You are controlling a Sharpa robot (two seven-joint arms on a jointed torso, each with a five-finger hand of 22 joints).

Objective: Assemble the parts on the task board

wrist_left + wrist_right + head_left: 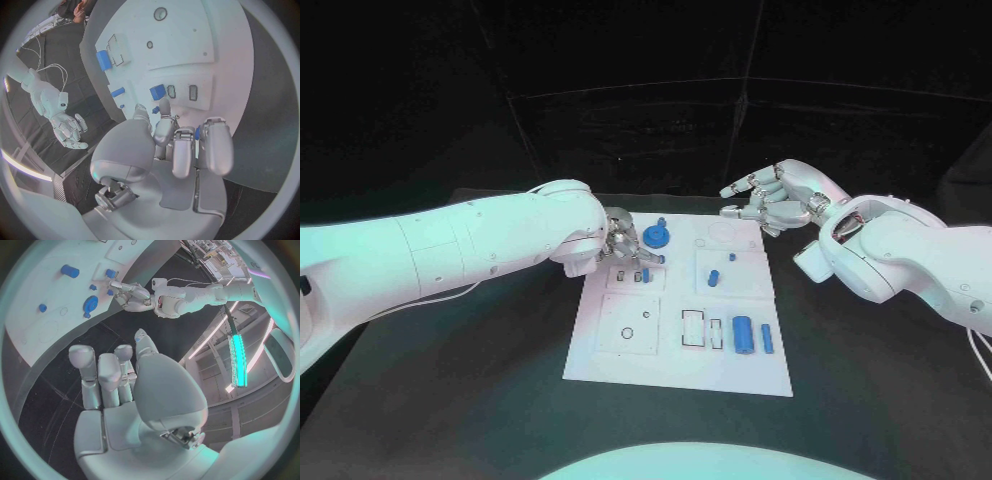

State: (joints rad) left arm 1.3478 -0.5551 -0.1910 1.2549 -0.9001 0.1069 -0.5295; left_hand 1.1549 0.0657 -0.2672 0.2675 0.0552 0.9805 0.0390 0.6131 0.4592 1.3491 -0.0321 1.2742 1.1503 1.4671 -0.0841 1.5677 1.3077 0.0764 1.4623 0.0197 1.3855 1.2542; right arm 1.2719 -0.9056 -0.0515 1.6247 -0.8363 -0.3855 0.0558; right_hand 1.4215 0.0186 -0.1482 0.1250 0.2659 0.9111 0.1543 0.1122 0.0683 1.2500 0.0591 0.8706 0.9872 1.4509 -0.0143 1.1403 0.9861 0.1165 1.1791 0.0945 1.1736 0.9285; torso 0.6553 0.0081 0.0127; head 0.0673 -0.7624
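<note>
On the black counter (473, 400) a white board (678, 345) is laid, with blue parts (743, 332) near its front edge. Farther back, small blue parts (645, 275) are under the left hand (620, 245), though whether one is held cannot be told. Beyond the board's far corner, the right hand (773, 197) is held up, fingers (737, 187) apart and empty.

The left hand (620, 243) covers the task board (678, 370) at its far left corner, so whatever lies under its fingertips there is hidden; whether it holds a small blue part (645, 274) is too small to tell
</note>
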